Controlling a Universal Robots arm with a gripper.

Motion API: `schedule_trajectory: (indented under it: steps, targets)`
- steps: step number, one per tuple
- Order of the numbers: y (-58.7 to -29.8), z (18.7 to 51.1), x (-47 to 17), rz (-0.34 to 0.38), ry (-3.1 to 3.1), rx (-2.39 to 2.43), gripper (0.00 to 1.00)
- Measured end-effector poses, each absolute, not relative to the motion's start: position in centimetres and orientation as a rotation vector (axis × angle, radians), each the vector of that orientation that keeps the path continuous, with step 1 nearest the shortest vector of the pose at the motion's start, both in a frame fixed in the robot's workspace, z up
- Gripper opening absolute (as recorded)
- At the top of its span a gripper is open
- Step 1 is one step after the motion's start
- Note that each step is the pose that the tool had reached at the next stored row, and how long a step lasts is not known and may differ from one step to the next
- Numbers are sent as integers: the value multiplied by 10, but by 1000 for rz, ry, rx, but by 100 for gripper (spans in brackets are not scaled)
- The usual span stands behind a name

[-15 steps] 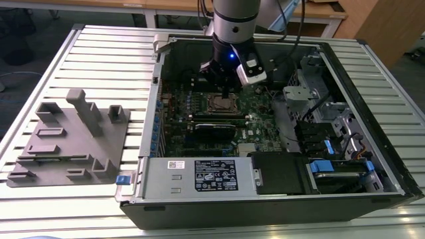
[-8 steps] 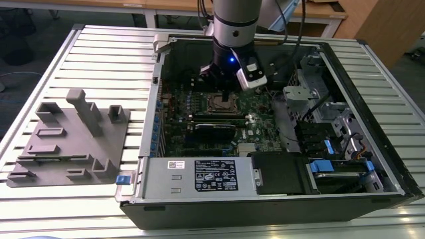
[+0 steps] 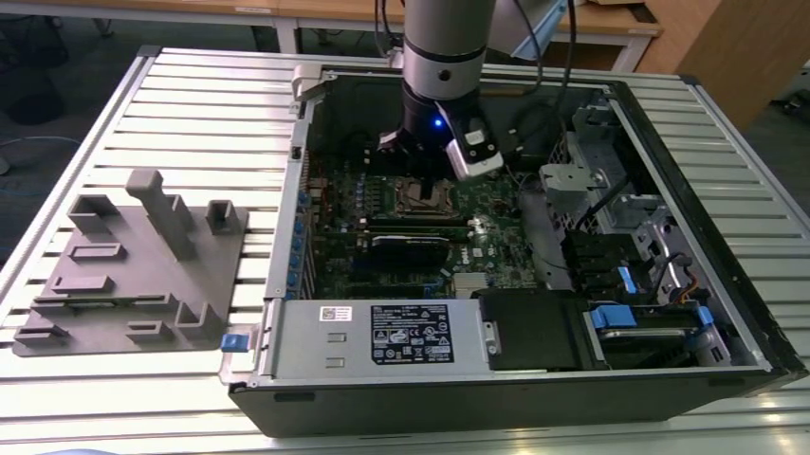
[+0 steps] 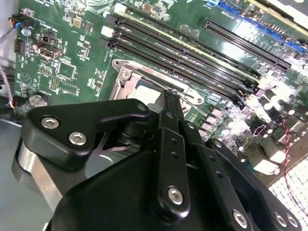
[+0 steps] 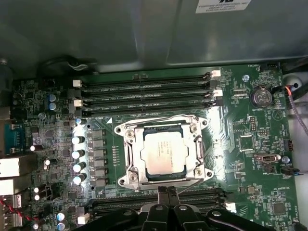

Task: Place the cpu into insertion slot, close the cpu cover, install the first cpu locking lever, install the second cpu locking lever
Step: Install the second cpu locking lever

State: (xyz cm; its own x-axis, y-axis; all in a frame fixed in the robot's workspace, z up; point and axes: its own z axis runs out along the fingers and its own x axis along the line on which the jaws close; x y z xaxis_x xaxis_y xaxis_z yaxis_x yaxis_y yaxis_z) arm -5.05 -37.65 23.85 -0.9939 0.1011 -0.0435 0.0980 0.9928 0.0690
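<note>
In the second wrist view the black metal gripper point(image 4: 168, 98) covers most of the small square socket with its silvery rim point(image 4: 144, 82), so whether the thin wire locking levers are latched cannot be told. In the first wrist view the picture's edge cuts off the gripper point(image 5: 168, 192). In the exterior view the arm partly hides the socket point(image 3: 424, 197).

A slatted metal table point(image 3: 190, 104) stands before wooden desks point(image 3: 317, 11) on dark floor point(image 3: 76, 47).
</note>
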Motion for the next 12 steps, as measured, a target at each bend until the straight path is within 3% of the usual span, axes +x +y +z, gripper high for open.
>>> schedule_trajectory:
  steps: [12]
  targets:
    - [-381,234,-59,103,3089,154,11]
